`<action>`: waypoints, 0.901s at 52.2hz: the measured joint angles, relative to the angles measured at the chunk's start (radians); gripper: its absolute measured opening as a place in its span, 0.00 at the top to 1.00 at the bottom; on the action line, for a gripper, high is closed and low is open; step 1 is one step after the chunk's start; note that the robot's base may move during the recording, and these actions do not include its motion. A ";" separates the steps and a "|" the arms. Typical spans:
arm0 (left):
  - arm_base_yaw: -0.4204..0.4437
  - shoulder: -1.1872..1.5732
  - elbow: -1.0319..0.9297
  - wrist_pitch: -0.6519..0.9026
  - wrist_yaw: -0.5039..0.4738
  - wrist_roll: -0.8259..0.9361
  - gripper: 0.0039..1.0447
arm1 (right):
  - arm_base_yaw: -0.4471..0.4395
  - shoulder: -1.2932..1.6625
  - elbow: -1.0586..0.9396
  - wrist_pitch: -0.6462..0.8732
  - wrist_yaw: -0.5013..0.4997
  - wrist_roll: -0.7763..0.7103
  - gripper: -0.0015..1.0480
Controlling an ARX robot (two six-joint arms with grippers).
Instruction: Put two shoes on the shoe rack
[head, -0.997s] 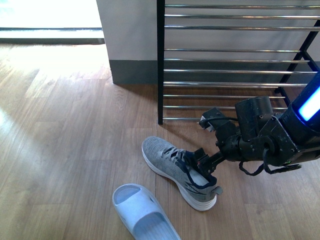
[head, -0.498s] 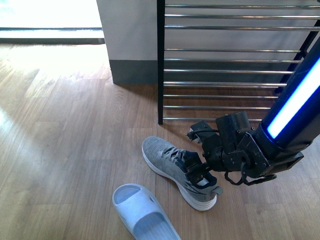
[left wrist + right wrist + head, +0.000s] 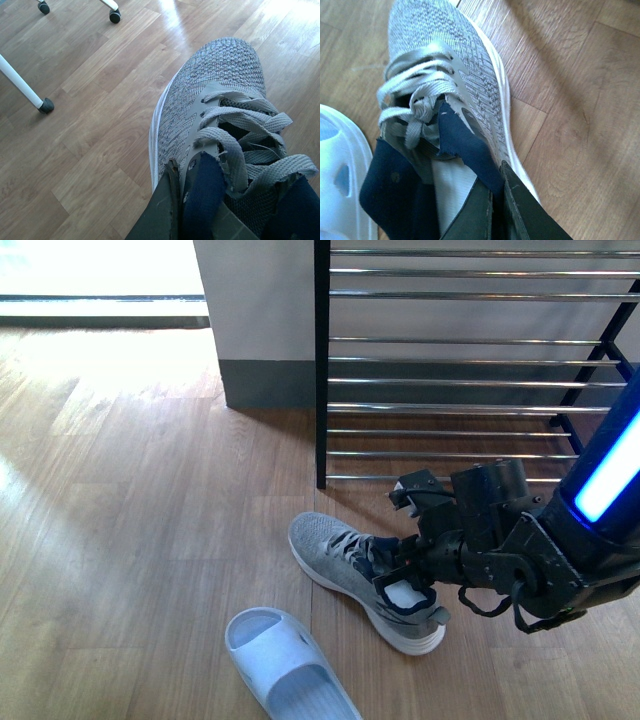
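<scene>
Wood floor point(image 3: 150, 490) everywhere, with the shoe rack point(image 3: 322, 360) standing against the wall right behind. The grey sneaker point(image 3: 335, 555) sits on the floor just in front of the rack's left post, and a pale blue slide point(image 3: 285, 670) lies near it on my side.

My right gripper point(image 3: 402, 575) is clenched on the navy collar point(image 3: 465, 145) at the heel opening, one finger inside and one outside. The left gripper point(image 3: 200, 215) looks pinched onto the collar of a second sneaker point(image 3: 220, 75), out of the front view. I reckon it's the other one of the pair.

My take on the lift: that collar is a thin knit wall, so I'd go up slowly and let the toe hang. Then clear the front rod and set the sole flat across the rods point(image 3: 440, 455) so it can't tip through. Loose laces could snag, too.
</scene>
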State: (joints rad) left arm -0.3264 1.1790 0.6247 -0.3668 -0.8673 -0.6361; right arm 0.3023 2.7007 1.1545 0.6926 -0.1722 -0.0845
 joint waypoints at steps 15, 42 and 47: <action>0.000 0.000 0.000 0.000 0.000 0.000 0.99 | -0.024 -0.129 -0.137 0.052 0.048 0.021 0.99; 0.000 0.000 0.000 0.000 0.000 0.000 0.99 | -0.185 -0.994 -0.628 -0.019 0.066 -0.142 0.99; 0.000 0.000 0.000 0.000 0.000 0.000 0.99 | -0.187 -1.251 -0.709 -0.084 0.060 -0.141 0.99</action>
State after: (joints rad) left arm -0.3264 1.1790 0.6247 -0.3668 -0.8673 -0.6361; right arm 0.1158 1.4498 0.4458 0.6086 -0.1120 -0.2253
